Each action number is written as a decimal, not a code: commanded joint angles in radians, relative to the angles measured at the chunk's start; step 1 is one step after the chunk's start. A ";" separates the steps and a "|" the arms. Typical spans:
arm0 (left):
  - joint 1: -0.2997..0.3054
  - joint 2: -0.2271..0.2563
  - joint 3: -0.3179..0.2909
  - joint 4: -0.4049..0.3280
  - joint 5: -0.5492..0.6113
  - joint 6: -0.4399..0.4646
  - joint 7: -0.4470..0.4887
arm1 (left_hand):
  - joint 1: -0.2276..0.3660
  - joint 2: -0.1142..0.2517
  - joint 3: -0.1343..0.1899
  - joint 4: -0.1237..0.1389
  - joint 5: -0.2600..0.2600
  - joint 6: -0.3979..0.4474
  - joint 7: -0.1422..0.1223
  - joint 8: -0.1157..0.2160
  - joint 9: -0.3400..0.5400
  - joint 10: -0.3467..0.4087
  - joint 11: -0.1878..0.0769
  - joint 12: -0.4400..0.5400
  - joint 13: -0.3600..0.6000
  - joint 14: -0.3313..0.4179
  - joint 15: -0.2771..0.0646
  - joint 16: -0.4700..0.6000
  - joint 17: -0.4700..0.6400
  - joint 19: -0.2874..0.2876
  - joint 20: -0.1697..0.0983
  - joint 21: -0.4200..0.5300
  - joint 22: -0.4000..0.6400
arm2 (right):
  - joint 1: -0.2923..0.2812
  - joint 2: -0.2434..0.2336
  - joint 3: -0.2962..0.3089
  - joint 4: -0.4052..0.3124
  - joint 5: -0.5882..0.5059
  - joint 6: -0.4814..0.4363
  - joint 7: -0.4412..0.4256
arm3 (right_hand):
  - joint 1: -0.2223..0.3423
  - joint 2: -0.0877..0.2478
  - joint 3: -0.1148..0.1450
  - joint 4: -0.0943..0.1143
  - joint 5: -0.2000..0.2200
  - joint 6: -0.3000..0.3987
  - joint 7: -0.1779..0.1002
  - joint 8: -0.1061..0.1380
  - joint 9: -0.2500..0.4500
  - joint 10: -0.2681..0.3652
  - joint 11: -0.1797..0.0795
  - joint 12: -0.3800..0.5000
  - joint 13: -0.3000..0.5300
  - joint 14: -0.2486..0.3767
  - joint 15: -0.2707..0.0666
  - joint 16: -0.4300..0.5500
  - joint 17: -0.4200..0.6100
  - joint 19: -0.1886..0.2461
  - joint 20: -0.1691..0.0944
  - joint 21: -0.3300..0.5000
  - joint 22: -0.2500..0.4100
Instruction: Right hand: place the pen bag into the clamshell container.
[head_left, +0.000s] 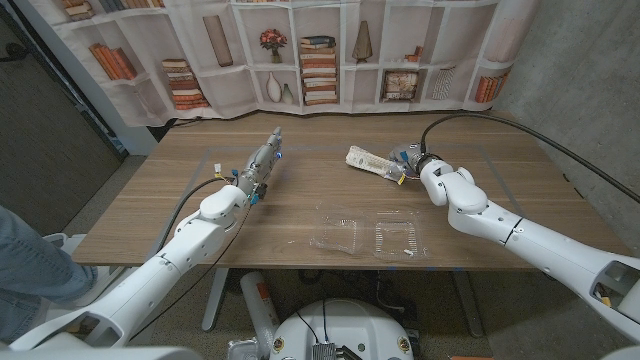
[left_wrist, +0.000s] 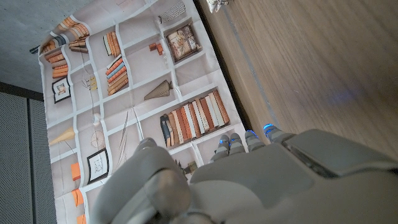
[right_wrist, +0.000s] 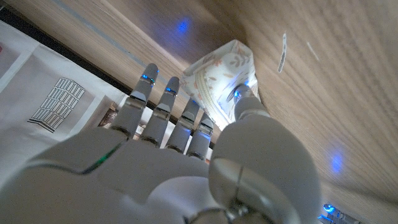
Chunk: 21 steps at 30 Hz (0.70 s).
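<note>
The right hand (right_wrist: 186, 155) pinches only one end of the pen bag (right_wrist: 224, 74), so it could slip before reaching the clamshell container (head_left: 368, 236) nearer the robot.

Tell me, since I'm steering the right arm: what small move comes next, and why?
Probably close the fingers on the pen bag. The right robot hand is at the bag's end, thumb against it, but the bag lies on the table, away from the open clamshell container, so a firm grip comes before lifting.

Wooden table (head_left: 300, 190) with a clear clamshell container (head_left: 368, 236) lying open near the front edge, and the pen bag (head_left: 372, 162) lying behind the container, well apart.
</note>
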 joint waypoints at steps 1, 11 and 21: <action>0.008 0.003 -0.003 -0.014 -0.006 0.002 -0.001 | 0.000 0.011 -0.008 0.002 0.000 0.002 -0.004 -0.002 0.006 -0.005 -0.006 -0.003 0.005 -0.046 0.003 -0.002 0.004 -0.112 0.004 -0.001 0.005 | -0.029 -0.018 0.016 -0.032 0.000 0.006 -0.061 | 0.003 0.021 0.009 0.001 -0.004 0.039 -0.001 0.006 0.004 0.033 -0.003 0.007 0.001 0.040 -0.101 0.002 0.001 0.016 -0.006 -0.006 0.002; 0.010 0.005 -0.003 -0.025 -0.003 0.005 0.004 | 0.001 0.013 -0.009 0.002 -0.001 0.001 -0.003 -0.002 0.006 -0.006 -0.006 -0.003 0.005 -0.046 0.003 -0.002 0.004 -0.111 0.004 -0.001 0.005 | -0.057 -0.030 0.035 -0.047 0.016 0.021 -0.128 | 0.015 0.037 0.022 -0.004 -0.008 0.105 -0.001 0.010 0.005 0.081 -0.007 0.004 0.000 0.083 -0.111 -0.002 0.000 0.025 -0.034 -0.011 0.002; 0.005 0.005 0.001 -0.024 0.001 0.010 0.002 | 0.002 0.014 -0.011 0.002 -0.001 0.002 -0.004 -0.001 0.006 -0.006 -0.005 -0.003 0.005 -0.046 0.004 -0.002 0.004 -0.111 0.004 -0.002 0.005 | -0.074 -0.037 0.054 -0.054 0.043 0.043 -0.180 | 0.033 0.047 0.035 -0.013 -0.011 0.153 -0.002 0.010 0.005 0.118 -0.011 -0.003 0.000 0.110 -0.128 -0.009 -0.002 0.039 -0.044 -0.012 0.002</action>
